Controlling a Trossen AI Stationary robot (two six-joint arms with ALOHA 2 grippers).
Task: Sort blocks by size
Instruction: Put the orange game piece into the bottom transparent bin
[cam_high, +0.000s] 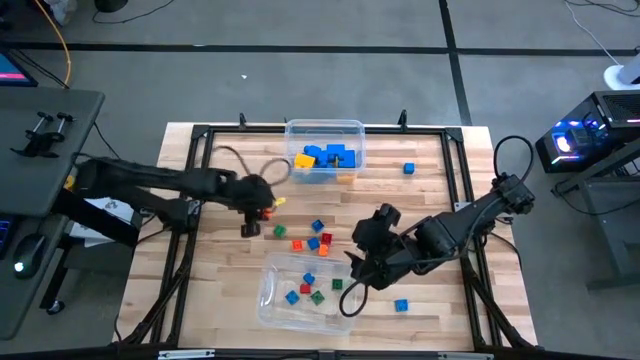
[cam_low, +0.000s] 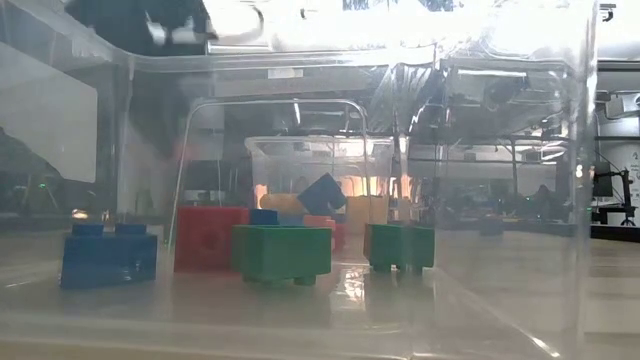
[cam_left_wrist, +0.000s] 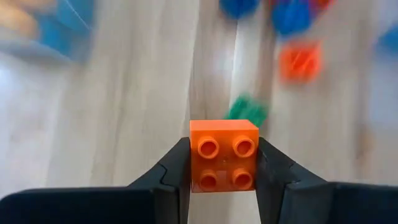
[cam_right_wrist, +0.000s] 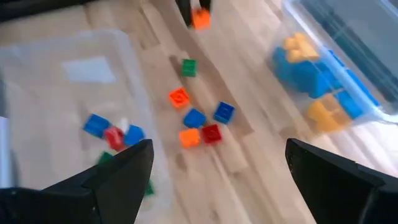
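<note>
Gripping a small orange block (cam_left_wrist: 223, 155), the left gripper (cam_left_wrist: 223, 177) had both fingers pressed against its sides, studs facing the wrist camera; the high view showed that gripper (cam_high: 258, 205) only as a dark shape over the left-centre of the wooden table (cam_high: 440, 200), the brick a speck of orange. The right gripper (cam_right_wrist: 217, 165) hung with its jaws wide apart and empty, above the loose small blocks (cam_right_wrist: 196, 121); its wrist view caught the far bin (cam_right_wrist: 336, 74) with big blue and yellow blocks (cam_right_wrist: 314, 78). The low view looked through the near bin (cam_low: 300, 300); a blue brick (cam_low: 108, 255), a red one (cam_low: 205, 238) and green ones (cam_low: 282, 252) sat inside; grey floor and dark equipment surrounded the table.
</note>
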